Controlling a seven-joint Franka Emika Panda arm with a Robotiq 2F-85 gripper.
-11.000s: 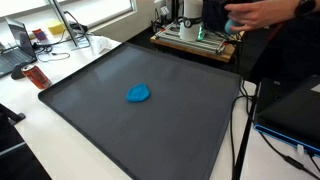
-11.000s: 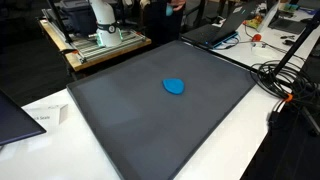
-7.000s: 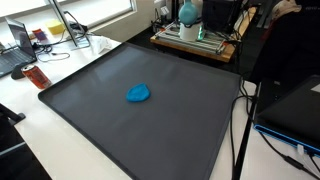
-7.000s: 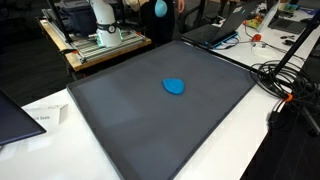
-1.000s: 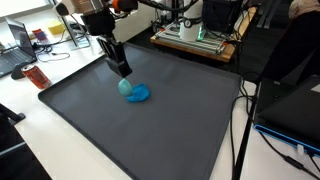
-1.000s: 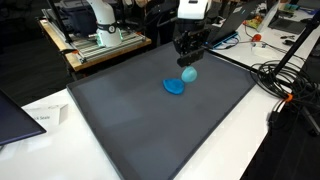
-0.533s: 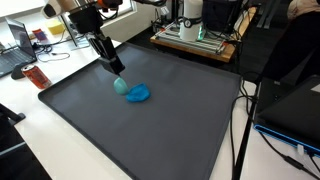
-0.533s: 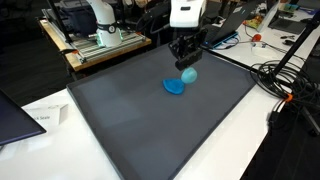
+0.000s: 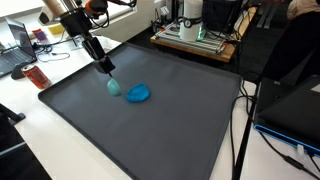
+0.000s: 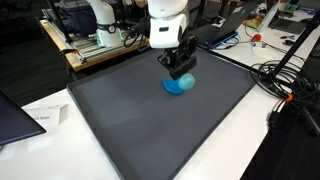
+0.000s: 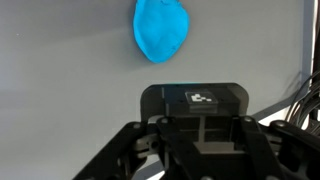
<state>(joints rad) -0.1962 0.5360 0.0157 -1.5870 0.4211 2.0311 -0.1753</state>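
A flat bright blue blob-shaped thing (image 9: 139,94) lies near the middle of the dark mat (image 9: 150,135). My gripper (image 9: 109,78) reaches down just beside it, shut on the dark handle of a tool with a small pale teal head (image 9: 113,88) that hangs close above the mat. In an exterior view the gripper (image 10: 181,70) stands in front of the blue thing (image 10: 175,87) and hides part of it. In the wrist view the blue thing (image 11: 160,30) shows at the top on the grey mat. The gripper's black body fills the bottom of that view, and only a thin sliver of the teal head is visible there.
A wooden bench (image 9: 195,42) with equipment stands behind the mat. A red soda can (image 9: 38,76) and a laptop (image 9: 18,40) sit on the white table beside it. Cables (image 10: 285,75) and a paper sheet (image 10: 45,118) lie off the mat's other edges.
The gripper has moved down and across, and has closed on the handle of the teal-headed tool, which was in a person's hand before.
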